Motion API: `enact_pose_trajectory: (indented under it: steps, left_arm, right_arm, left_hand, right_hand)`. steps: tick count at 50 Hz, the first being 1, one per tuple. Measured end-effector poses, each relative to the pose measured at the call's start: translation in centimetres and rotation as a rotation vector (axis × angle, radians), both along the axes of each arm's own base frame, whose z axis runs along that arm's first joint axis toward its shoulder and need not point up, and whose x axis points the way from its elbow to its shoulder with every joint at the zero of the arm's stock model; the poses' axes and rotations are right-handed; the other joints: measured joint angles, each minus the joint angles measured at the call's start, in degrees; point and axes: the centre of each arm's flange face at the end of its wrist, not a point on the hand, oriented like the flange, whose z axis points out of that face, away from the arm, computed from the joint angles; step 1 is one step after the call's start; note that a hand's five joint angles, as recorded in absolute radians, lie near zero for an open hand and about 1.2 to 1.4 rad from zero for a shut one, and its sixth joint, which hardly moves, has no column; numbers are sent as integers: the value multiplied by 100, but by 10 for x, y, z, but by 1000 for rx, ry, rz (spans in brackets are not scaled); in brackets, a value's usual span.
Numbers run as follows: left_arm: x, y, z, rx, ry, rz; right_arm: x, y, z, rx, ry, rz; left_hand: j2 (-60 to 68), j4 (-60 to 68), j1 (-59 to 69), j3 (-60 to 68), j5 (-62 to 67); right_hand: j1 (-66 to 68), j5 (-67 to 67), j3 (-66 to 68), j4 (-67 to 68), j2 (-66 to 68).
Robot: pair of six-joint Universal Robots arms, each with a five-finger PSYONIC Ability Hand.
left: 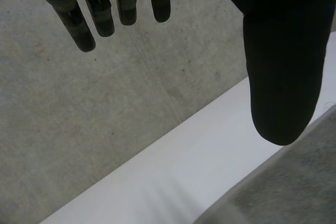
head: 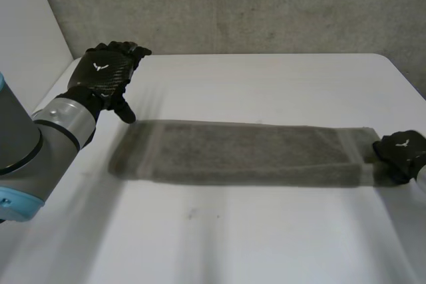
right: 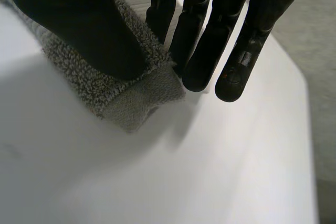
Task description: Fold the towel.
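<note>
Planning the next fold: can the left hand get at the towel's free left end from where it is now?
Probably yes. The left hand is open, fingers straight, raised well above the table, above and behind the towel's left end; only open air lies between. The right hand pinches the opposite end, out of the way.

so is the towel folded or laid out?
Laid out: the towel lies as one long flat strip on the table, ends apart. The right hand pinches one end corner. Folded lengthwise: cannot tell.
</note>
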Motion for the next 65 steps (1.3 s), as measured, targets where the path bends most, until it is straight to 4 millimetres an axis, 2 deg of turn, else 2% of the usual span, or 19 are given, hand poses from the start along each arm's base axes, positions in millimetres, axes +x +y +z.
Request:
enact_pose_trajectory:
  steps: [13, 19, 20, 21, 23, 28, 33, 34, 35, 37, 39, 44, 51, 52, 54, 57, 62, 63, 65]
  left_arm:
    - [13, 16, 9, -17, 7, 20]
    - [21, 18, 9, -14, 6, 44]
    - [23, 18, 8, -13, 5, 48]
    - [23, 18, 8, -13, 5, 48]
    - [24, 18, 7, -10, 5, 54]
    - [26, 18, 7, -7, 4, 58]
    - [26, 19, 5, -3, 3, 58]
    - [26, 19, 5, -3, 3, 58]
    - [26, 19, 5, -1, 2, 58]
    - [26, 19, 4, 1, 1, 58]
    - [26, 19, 3, 4, 0, 57]
    - [26, 20, 2, 8, -1, 56]
    - [25, 20, 0, 13, -3, 55]
    - [25, 20, -1, 15, -3, 54]
    - [25, 20, -1, 16, -4, 53]
    - [22, 19, -2, 9, -1, 47]
    - [16, 17, -2, -3, 3, 32]
    - [11, 17, -3, -6, 3, 18]
    - [7, 18, -4, -5, 2, 7]
  right_arm:
    - [-30, -42, 42, -215, 251, -104]
    - [14, -50, 77, -362, 284, -12]
    - [36, -47, 87, -406, 275, 38]
    - [36, -47, 87, -406, 275, 38]
    - [69, -40, 99, -461, 257, 111]
    - [161, 3, 114, -580, 188, 342]
    - [241, 66, 102, -621, 110, 599]
    - [241, 66, 102, -621, 110, 599]
    - [265, 92, 91, -616, 84, 698]
    - [277, 107, 84, -608, 71, 754]
    - [300, 140, 64, -576, 45, 888]
    - [323, 186, 21, -481, 24, 1077]
    - [330, 200, -8, -404, 36, 1120]
    - [331, 198, -8, -398, 37, 1102]
    - [330, 194, -5, -393, 33, 1077]
    - [325, 177, 18, -385, -27, 971]
    - [304, 148, 58, -338, -183, 802]
    - [289, 135, 74, -293, -270, 721]
    - [278, 127, 81, -255, -324, 669]
  left_hand:
    - [0, 0, 0, 0, 0]
    - [0, 0, 0, 0, 0]
    - [0, 0, 0, 1, 0]
    - [0, 0, 0, 1, 0]
    - [0, 0, 0, 1, 0]
    - [0, 0, 0, 0, 0]
    - [0, 0, 0, 0, 0]
    - [0, 0, 0, 0, 0]
    - [0, 0, 0, 0, 0]
    - [0, 0, 0, 0, 0]
    - [0, 0, 0, 0, 0]
    - [0, -5, 0, 0, 0]
    - [-5, -9, -19, 0, 0]
    - [-6, -9, -19, -1, 0]
    - [-6, -9, -19, -1, 0]
    - [-6, -9, -19, -1, 0]
    - [-2, -8, -19, 0, 0]
    - [6, -3, -18, 5, 0]
    - [8, 3, -18, 11, 0]
  right_hand:
    - [0, 36, 0, 4, 0]
    - [0, 59, 0, 10, 0]
    - [0, 68, 0, 10, 0]
    - [0, 68, 0, 10, 0]
    - [0, 74, 0, 10, 0]
    - [47, 76, 29, 11, 0]
    - [47, 76, 44, 12, 0]
    - [47, 76, 44, 12, 0]
    - [47, 76, 45, 12, 0]
    - [47, 76, 45, 12, 0]
    - [47, 77, 45, 12, 0]
    - [47, 79, 45, 12, 0]
    - [-314, -338, -569, -624, -570]
    - [-2080, -2132, -2459, -2522, -2396]
    - [-3097, -3572, -3877, -3942, -3930]
    - [-4157, -5097, -5464, -5480, -5356]
    - [-4186, -5166, -5560, -5515, -5404]
    - [-4186, -5178, -5560, -5515, -5404]
    - [-4186, -5179, -5560, -5515, -5404]
